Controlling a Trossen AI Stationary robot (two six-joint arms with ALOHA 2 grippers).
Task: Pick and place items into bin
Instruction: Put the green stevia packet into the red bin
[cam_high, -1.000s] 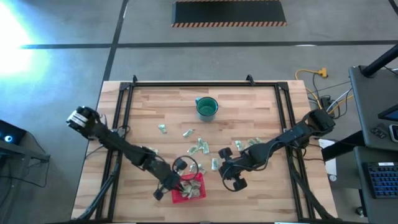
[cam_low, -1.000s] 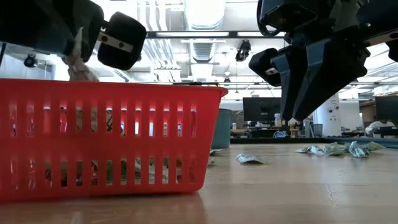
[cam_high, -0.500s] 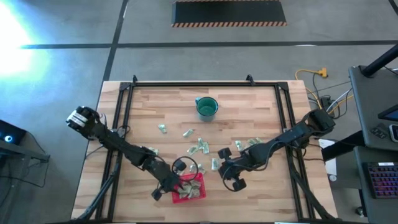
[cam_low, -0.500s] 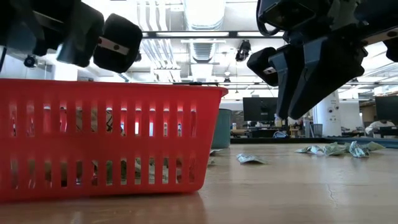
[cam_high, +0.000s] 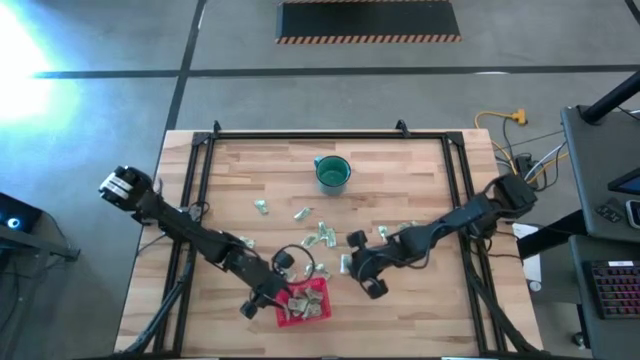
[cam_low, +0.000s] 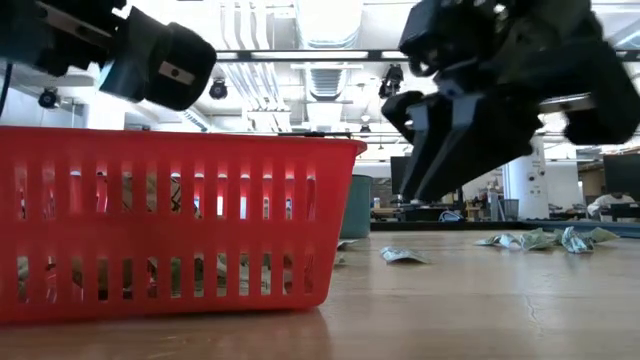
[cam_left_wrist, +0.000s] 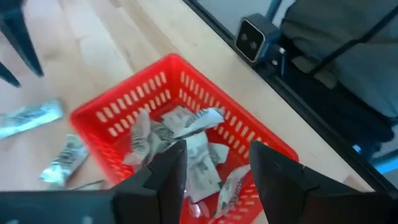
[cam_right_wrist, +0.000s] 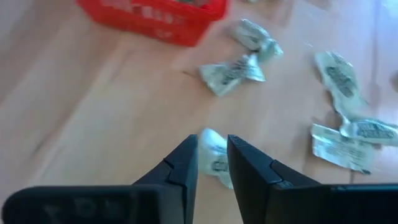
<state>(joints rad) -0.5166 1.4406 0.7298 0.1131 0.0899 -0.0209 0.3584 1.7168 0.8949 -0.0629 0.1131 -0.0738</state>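
At the near table edge, my left gripper (cam_left_wrist: 217, 149) hung over the bin (cam_left_wrist: 124, 102), dark fingers (cam_left_wrist: 171, 171) set apart and nothing between them. The bin was a small red square plastic basket with low slotted walls. It sat near the front edge of the table (cam_right_wrist: 93, 112), beside a small black camera (cam_left_wrist: 252, 37) at the rim. Crinkled pale green and whitish packets in the bin (cam_left_wrist: 186, 134) lay heaped and overlapping.

Just to the bin's right, my right gripper (cam_right_wrist: 212, 140) hovered above bare pale wood planks, clear of the basket wall. One whitish packet (cam_right_wrist: 214, 158) showed in the narrow gap at its tips. Whether it was clamped or lying on the wood, I could not tell.

Open plank lay between that gripper and the bin. Beyond it, loose packets (cam_right_wrist: 233, 71) were scattered flat on the wood, twisted at their ends, most of them in a band across the middle of the table.

Farther back stood a round teal cup (cam_high: 333, 173), well apart from the packets, with clear wood around it. A black rail (cam_high: 310, 135) ran along the far edge.
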